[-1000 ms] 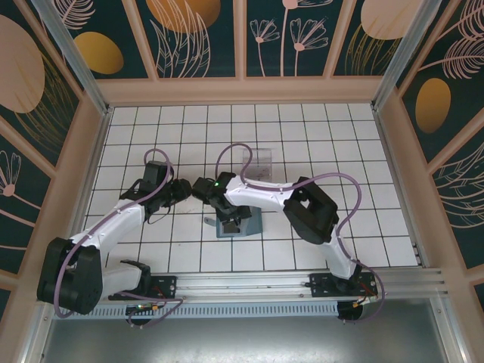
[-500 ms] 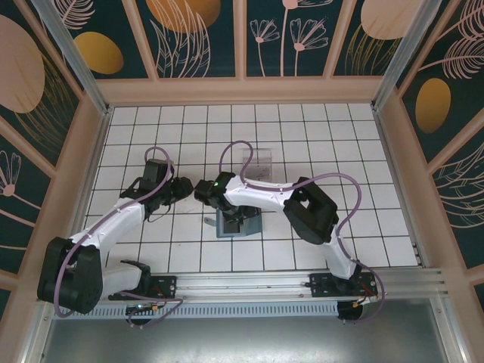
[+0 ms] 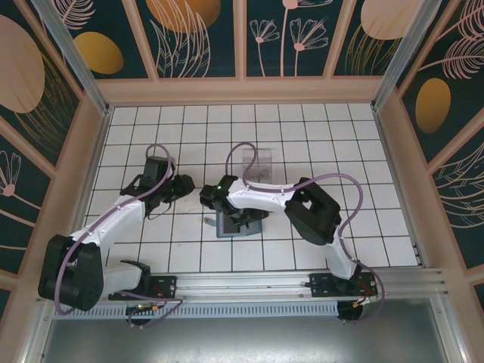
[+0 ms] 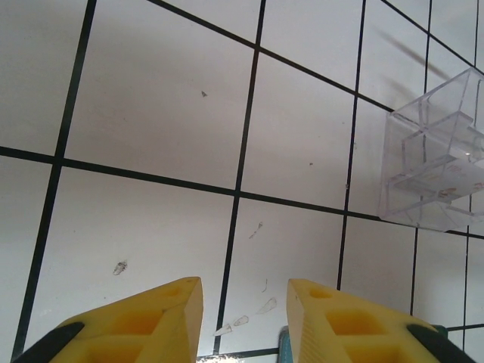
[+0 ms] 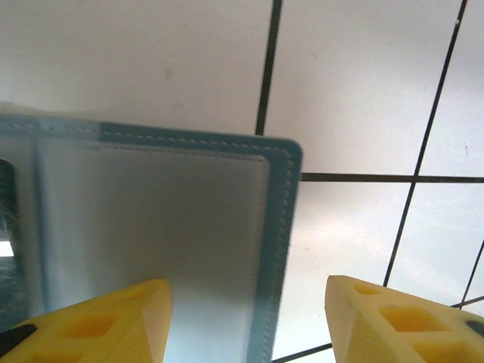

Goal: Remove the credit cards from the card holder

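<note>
Flat and unfolded on the tiled table (image 3: pixel 318 136), under the right arm's wrist: the card holder (image 3: pixel 233 229), grey-blue inside facing up, teal stitched border around it. Just above it, the right end effector (image 5: pixel 248 291), released, yellow fingers spread across the holder's right edge, gripping nothing. To the left, the left end effector (image 4: pixel 242 291), likewise released, bare tiles between its fingers. Farther back, a clear tray (image 4: pixel 435 151), apart from the holder.

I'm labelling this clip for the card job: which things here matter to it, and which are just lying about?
Belongs to the job:
- card holder, lying open under the right gripper
- left gripper, open over the tiled table

Just lying about:
- clear plastic tray, standing on the table beyond the holder
</note>
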`<act>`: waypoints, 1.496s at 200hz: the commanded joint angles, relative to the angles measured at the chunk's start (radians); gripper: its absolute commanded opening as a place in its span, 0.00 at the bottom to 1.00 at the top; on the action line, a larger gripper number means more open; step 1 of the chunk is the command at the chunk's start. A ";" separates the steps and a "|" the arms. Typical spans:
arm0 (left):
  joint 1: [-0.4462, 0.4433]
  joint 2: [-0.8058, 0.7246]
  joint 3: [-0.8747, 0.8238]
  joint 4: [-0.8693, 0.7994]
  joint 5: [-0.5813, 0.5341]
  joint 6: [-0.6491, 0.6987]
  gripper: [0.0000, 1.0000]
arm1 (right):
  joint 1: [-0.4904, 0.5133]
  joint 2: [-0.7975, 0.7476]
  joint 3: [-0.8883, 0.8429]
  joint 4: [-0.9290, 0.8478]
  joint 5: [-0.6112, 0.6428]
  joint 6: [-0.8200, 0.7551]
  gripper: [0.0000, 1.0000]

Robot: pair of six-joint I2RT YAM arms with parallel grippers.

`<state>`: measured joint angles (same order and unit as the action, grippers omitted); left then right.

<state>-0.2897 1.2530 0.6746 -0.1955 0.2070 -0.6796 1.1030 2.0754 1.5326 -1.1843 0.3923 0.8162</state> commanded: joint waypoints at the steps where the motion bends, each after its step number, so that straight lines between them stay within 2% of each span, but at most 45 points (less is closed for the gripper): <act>1: 0.004 0.011 0.035 -0.013 0.035 0.024 0.36 | -0.006 -0.062 -0.047 0.002 0.038 0.048 0.57; 46: -0.010 0.033 0.066 -0.022 0.071 0.029 0.36 | -0.022 -0.107 -0.105 0.049 0.037 0.045 0.57; 80: -0.075 0.052 0.090 -0.035 0.062 0.024 0.35 | -0.041 -0.191 -0.139 0.164 -0.023 -0.009 0.57; 119: -0.151 0.044 0.083 -0.007 0.059 -0.042 0.36 | -0.092 -0.315 -0.214 0.348 -0.183 -0.073 0.56; 151: -0.184 0.005 0.040 0.026 0.060 -0.102 0.34 | -0.165 -0.420 -0.297 0.537 -0.371 -0.116 0.56; 195: -0.218 -0.036 -0.045 0.102 0.110 -0.165 0.33 | -0.284 -0.502 -0.465 0.846 -0.766 -0.123 0.51; 222: -0.258 -0.014 -0.057 0.121 0.112 -0.185 0.33 | -0.329 -0.498 -0.543 1.003 -0.940 -0.101 0.50; 238: -0.282 -0.001 -0.064 0.138 0.114 -0.205 0.32 | -0.341 -0.481 -0.570 1.052 -0.984 -0.092 0.48; 259: -0.309 0.034 -0.051 0.115 0.099 -0.224 0.26 | -0.344 -0.470 -0.612 1.113 -1.008 -0.075 0.47; 299: -0.380 0.106 -0.020 0.059 0.020 -0.253 0.20 | -0.343 -0.436 -0.656 1.157 -1.003 -0.055 0.36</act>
<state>-0.6346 1.3224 0.6266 -0.1009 0.2829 -0.9009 0.7647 1.6096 0.9039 -0.0975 -0.5755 0.7422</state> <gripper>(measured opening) 0.205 0.386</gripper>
